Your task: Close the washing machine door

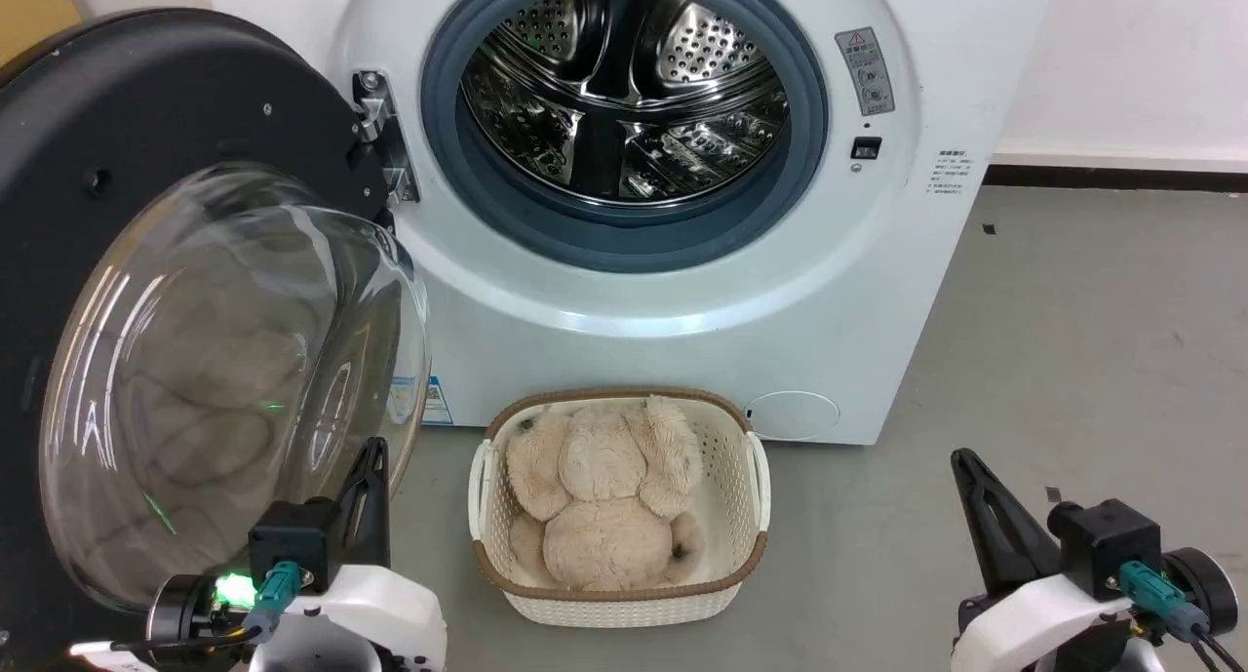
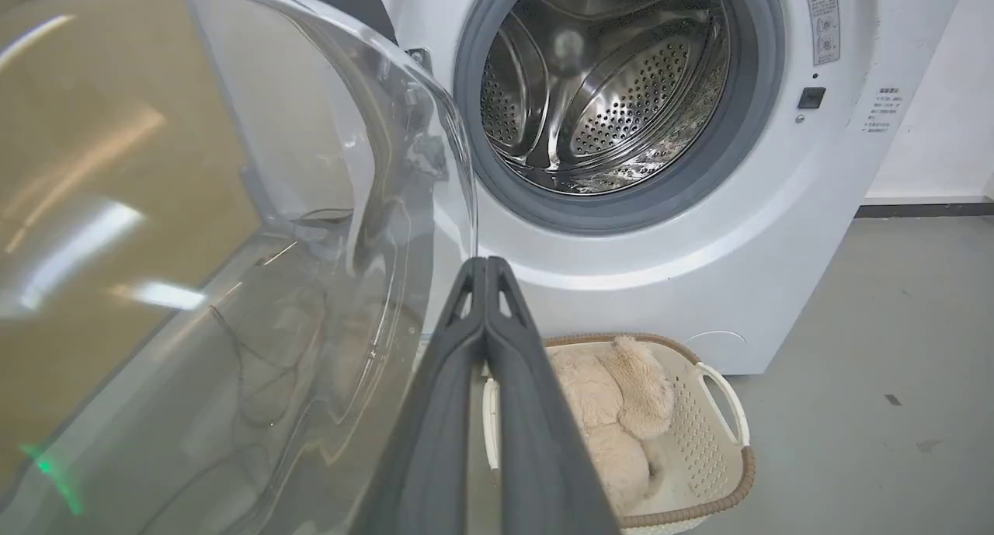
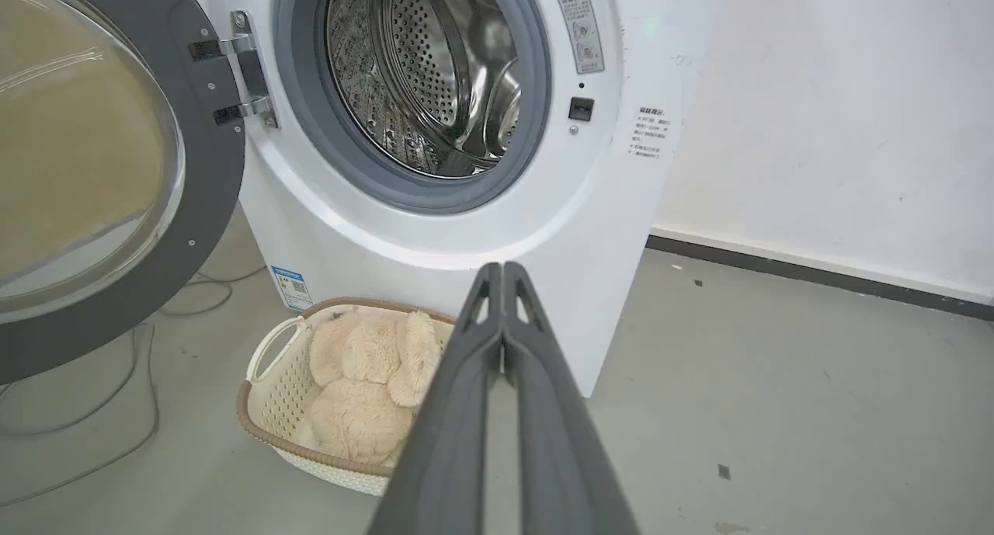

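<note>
The washing machine (image 1: 682, 292) stands ahead, its steel drum (image 1: 624, 87) exposed inside a grey gasket. The washing machine door (image 1: 146, 145) is swung wide open to the left on its hinge (image 1: 380, 136), its clear glass bowl (image 1: 224, 379) bulging toward me. My left gripper (image 1: 373, 448) is shut and empty, its tips just beside the right rim of the glass bowl (image 2: 233, 248); in the left wrist view the left gripper (image 2: 485, 263) points at the washer front. At the lower right my right gripper (image 1: 963, 457) hangs shut and empty over the floor, well clear of the door (image 3: 101, 170).
A white basket (image 1: 756, 487) with a beige plush toy (image 1: 604, 496) sits on the grey floor right before the washer, between my two arms. Cables (image 3: 116, 395) lie on the floor under the door. Open floor (image 1: 1072, 360) lies to the right, bounded by a white wall.
</note>
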### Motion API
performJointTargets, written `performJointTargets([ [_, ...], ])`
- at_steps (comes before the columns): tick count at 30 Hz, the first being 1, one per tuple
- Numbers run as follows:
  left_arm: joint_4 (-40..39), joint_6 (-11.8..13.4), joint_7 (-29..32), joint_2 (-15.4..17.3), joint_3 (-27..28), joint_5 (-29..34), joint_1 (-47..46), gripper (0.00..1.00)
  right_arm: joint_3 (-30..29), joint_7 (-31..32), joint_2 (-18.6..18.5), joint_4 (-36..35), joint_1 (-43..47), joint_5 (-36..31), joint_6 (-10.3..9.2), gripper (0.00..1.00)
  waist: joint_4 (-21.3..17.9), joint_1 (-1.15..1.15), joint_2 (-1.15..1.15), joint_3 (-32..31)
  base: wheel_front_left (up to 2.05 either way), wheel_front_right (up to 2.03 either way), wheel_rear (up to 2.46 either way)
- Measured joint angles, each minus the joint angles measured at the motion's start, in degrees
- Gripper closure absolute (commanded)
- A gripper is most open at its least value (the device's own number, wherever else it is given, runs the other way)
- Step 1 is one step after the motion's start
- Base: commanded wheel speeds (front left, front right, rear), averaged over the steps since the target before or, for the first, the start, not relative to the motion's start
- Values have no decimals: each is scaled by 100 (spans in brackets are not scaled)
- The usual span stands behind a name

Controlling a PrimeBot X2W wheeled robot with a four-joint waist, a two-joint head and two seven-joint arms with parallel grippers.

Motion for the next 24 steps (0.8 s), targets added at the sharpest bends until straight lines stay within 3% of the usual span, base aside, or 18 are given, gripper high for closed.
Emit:
performJointTargets([
  [20, 0, 0, 0, 0, 1, 0, 1, 100, 1, 0, 0, -1, 0, 0, 0, 100, 0, 0, 0, 0, 0, 0, 0],
  [21, 1, 2, 0, 0, 0, -1, -1, 0, 0, 0, 0, 0, 0, 2, 0, 0, 0, 0, 0, 0, 0, 0, 0],
  [24, 4, 8, 0, 0, -7, -1, -1, 0, 5, 0, 0, 4, 0, 3, 0, 0, 0, 0, 0, 0, 0, 0, 0],
])
